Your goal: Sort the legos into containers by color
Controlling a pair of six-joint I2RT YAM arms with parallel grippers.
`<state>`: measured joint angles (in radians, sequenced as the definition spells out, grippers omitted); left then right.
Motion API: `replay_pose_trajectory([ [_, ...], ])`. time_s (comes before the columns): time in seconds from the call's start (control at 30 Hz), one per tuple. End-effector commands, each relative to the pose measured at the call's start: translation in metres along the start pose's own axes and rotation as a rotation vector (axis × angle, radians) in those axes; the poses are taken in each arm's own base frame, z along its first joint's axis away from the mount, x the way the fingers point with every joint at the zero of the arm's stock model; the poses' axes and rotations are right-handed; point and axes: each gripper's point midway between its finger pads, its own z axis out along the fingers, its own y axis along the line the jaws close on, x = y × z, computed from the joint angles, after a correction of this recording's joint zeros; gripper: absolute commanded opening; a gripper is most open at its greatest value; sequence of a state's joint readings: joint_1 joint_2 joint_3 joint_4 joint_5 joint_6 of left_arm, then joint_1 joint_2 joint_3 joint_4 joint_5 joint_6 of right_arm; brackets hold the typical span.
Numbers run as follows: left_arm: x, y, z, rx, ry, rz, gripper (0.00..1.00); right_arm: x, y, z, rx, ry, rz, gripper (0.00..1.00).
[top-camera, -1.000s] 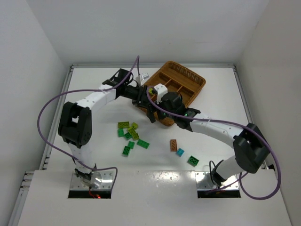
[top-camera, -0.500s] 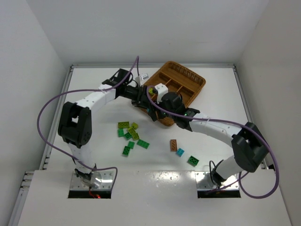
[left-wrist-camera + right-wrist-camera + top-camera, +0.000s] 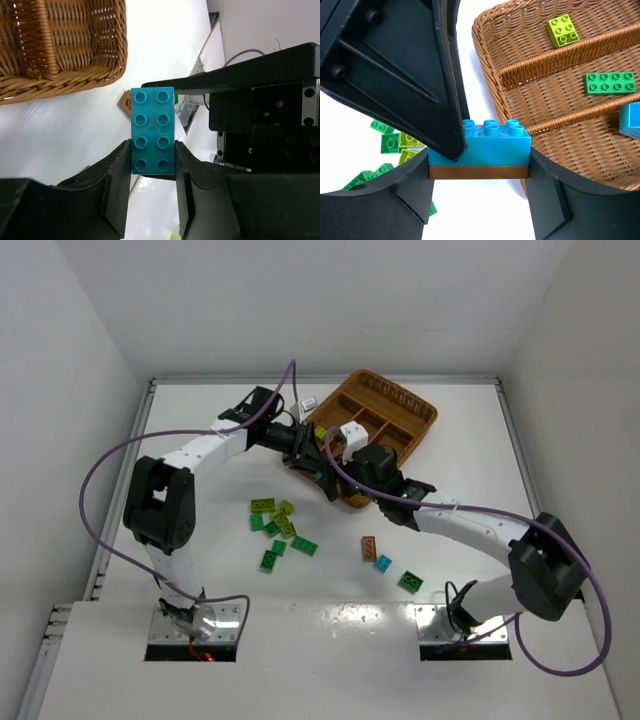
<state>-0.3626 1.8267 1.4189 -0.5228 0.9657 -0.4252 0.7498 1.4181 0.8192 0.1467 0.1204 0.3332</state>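
A cyan-blue lego [image 3: 152,131] stacked on a thin brown lego [image 3: 479,172] hangs just off the near-left corner of the wicker tray [image 3: 385,415]. My left gripper [image 3: 152,147] is shut on the long sides of the cyan brick [image 3: 490,145]. My right gripper [image 3: 479,165] is shut on the two ends of the stack, touching both layers. In the top view the two grippers meet, left [image 3: 312,452] and right [image 3: 332,466], and hide the stack. The tray's compartments [image 3: 545,90] hold a lime brick [image 3: 563,31], a green brick [image 3: 610,82] and a cyan brick [image 3: 631,120].
Loose green and lime bricks [image 3: 276,528] lie in a cluster left of centre. A brown brick [image 3: 369,547], a small cyan one [image 3: 383,562] and a green one [image 3: 410,581] lie nearer the right base. The tray's woven wall [image 3: 60,50] is close beside the left gripper.
My right gripper has closed onto the ends of the stack, and the right arm's elbow has shifted right. The left gripper has kept its grip and place.
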Motion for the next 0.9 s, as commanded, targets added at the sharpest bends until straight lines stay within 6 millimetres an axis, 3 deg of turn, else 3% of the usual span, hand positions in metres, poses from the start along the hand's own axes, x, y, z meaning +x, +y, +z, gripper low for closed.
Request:
replay_pose_trajectory([
  [0.0,-0.040,0.000,-0.026,-0.060,-0.147,0.095,0.00,0.015,-0.018,-0.015,0.083,0.046,0.005,0.38],
  [0.17,-0.049,-0.001,-0.030,-0.054,-0.179,0.088,0.00,0.023,-0.031,-0.023,0.143,0.061,-0.014,0.38],
  [0.5,-0.046,0.002,-0.025,-0.036,-0.158,0.063,0.00,0.034,-0.060,-0.037,0.280,0.118,-0.107,0.37],
  [0.73,-0.048,-0.001,-0.026,-0.026,-0.159,0.071,0.00,0.053,-0.033,-0.030,0.116,0.134,-0.025,0.37],
  [0.87,-0.051,-0.003,-0.026,-0.022,-0.170,0.078,0.00,0.054,0.005,-0.022,-0.064,0.118,0.106,0.38],
])
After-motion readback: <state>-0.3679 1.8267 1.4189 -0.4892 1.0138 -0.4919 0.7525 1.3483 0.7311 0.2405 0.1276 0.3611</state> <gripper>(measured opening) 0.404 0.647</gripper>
